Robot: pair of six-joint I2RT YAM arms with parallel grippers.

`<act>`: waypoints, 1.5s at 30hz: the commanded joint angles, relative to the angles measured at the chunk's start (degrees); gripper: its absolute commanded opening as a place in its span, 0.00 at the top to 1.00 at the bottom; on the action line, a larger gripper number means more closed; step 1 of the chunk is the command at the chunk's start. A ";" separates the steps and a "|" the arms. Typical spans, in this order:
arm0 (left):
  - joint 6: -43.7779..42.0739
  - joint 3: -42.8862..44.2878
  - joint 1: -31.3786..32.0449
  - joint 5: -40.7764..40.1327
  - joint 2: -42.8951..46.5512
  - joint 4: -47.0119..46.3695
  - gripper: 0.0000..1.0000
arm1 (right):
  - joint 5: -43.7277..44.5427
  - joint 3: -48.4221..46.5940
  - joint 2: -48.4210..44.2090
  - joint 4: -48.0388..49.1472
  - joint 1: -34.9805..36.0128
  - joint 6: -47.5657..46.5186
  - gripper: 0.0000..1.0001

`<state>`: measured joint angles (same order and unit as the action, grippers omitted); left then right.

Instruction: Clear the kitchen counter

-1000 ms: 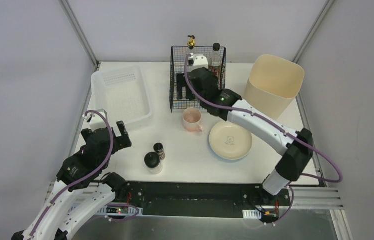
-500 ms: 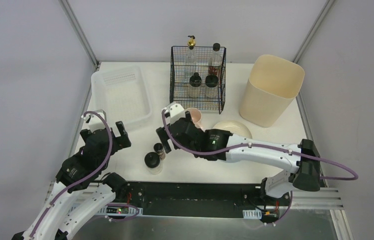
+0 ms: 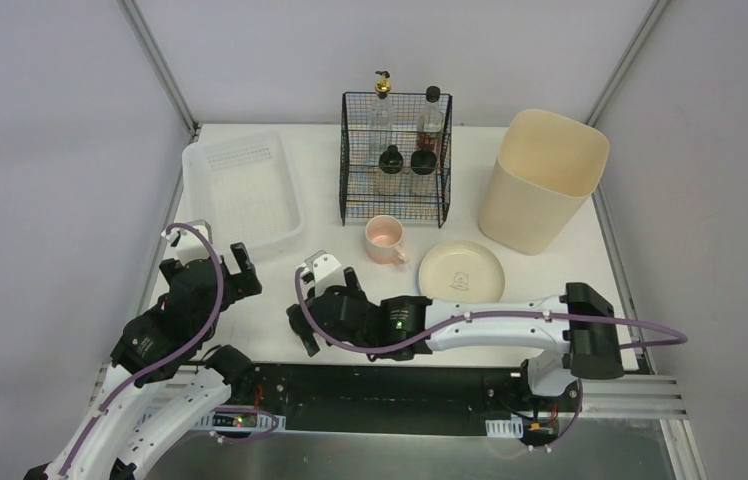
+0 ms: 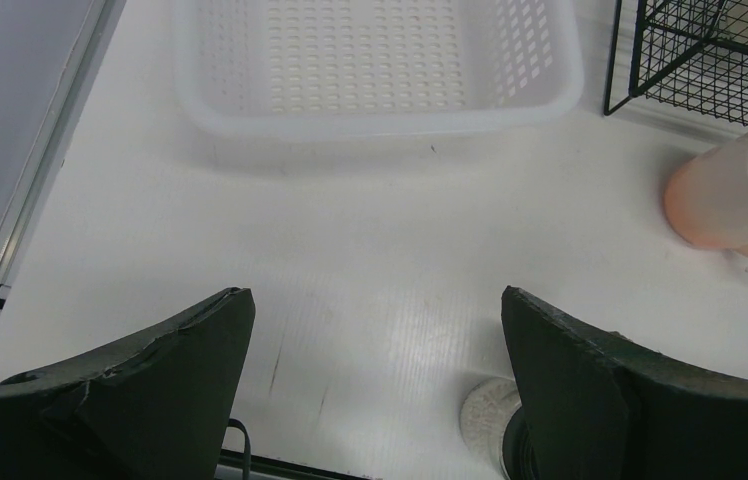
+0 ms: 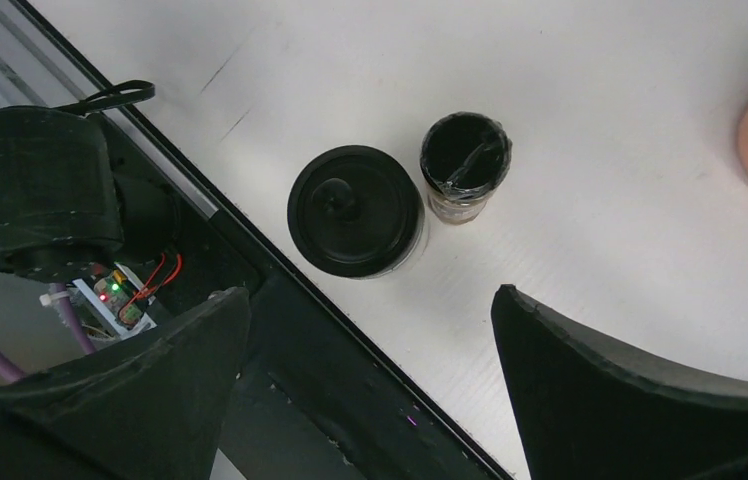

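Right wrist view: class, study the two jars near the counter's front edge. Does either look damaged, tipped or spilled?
Both stand upright; nothing spilled. The smaller jar has a wrinkled, glossy top, as if wrapped, unlike the smooth knobbed lid of the larger jar.

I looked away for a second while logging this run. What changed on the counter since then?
The right gripper swung back from the wire rack to the near edge of the counter and now hangs open, empty, over the wide jar and slim jar. The left gripper, cup, plate and both jars stayed put.
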<state>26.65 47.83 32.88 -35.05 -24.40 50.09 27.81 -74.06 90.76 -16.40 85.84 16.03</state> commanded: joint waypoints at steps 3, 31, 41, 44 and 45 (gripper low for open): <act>0.89 1.18 -0.54 -2.10 0.34 0.64 0.01 | 4.37 -3.86 5.41 2.96 1.53 6.29 0.02; 1.48 1.00 -0.50 -5.32 11.53 0.90 0.00 | 10.10 -11.97 21.16 0.67 1.33 10.90 0.01; 1.06 1.12 -0.54 -4.06 9.74 0.80 0.00 | 8.93 -12.33 22.61 0.12 0.64 11.22 0.10; 1.12 1.15 -0.54 -3.98 9.51 0.81 0.00 | 8.79 -12.33 22.54 -0.09 0.56 11.02 0.18; 1.12 1.18 -0.54 -3.98 9.50 0.82 0.00 | 8.69 -12.22 22.46 -0.12 0.55 10.84 0.22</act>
<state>27.55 47.83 32.88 -39.11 -13.85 50.50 36.42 -84.01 113.19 -15.97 86.59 26.39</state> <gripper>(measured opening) 0.995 0.833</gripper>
